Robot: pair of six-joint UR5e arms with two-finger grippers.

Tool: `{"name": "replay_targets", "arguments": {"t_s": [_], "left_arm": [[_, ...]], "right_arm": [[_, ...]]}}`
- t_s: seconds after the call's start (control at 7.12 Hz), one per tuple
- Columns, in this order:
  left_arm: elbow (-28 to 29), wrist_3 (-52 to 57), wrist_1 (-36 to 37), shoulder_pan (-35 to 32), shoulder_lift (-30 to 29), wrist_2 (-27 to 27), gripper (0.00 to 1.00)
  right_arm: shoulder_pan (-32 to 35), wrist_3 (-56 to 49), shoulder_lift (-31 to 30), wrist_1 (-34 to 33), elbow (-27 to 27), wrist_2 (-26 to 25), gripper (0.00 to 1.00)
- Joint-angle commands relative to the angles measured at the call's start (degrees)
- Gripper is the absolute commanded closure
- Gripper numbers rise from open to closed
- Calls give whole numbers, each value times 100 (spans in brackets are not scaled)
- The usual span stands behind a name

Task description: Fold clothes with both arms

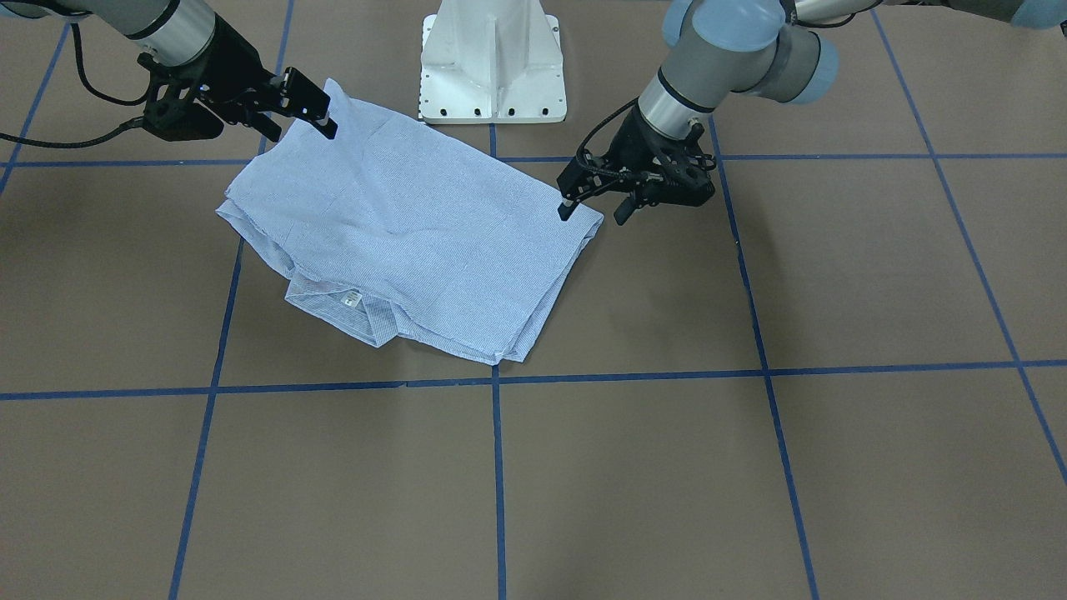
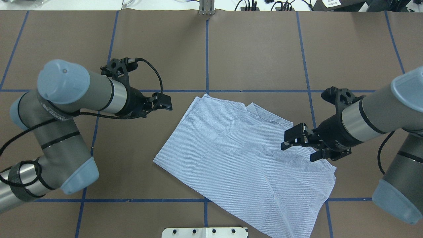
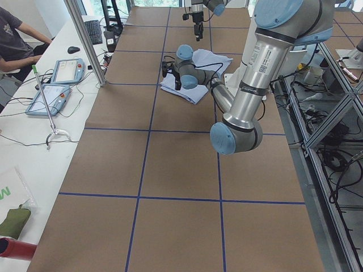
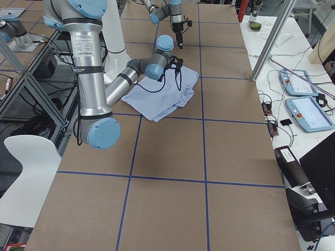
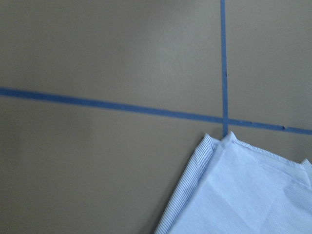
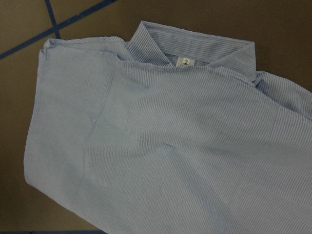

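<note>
Lying diagonally, shirt [image 2: 244,158] seemingly points its collar [image 1: 332,307] away from the pedestal [image 1: 492,67].

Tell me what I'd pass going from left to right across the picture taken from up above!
Going across: left arm → left gripper → striped blue shirt → right arm.

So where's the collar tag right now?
In the front-facing view, the tag sits at the edge of the shirt farthest from the white pedestal, left of centre.
</note>
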Motion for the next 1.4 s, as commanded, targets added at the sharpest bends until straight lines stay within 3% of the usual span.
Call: {"name": "replay_targets", "arguments": {"t_s": [0.0, 0.28, 0.7, 1.26], "left_arm": [[-21, -1370, 108, 507, 161, 539, 1], [58, -1471, 781, 885, 223, 918, 2], [356, -1471, 882, 1237, 153, 955, 3], [375, -1471, 996, 1185, 135, 1060, 16]], "right_arm": [[75, -15, 341, -1, -137, -344, 0], [75, -15, 342, -10, -146, -459, 0], [67, -15, 334, -10, -216, -459, 0], [84, -15, 342, -10, -243, -450, 0]]}}
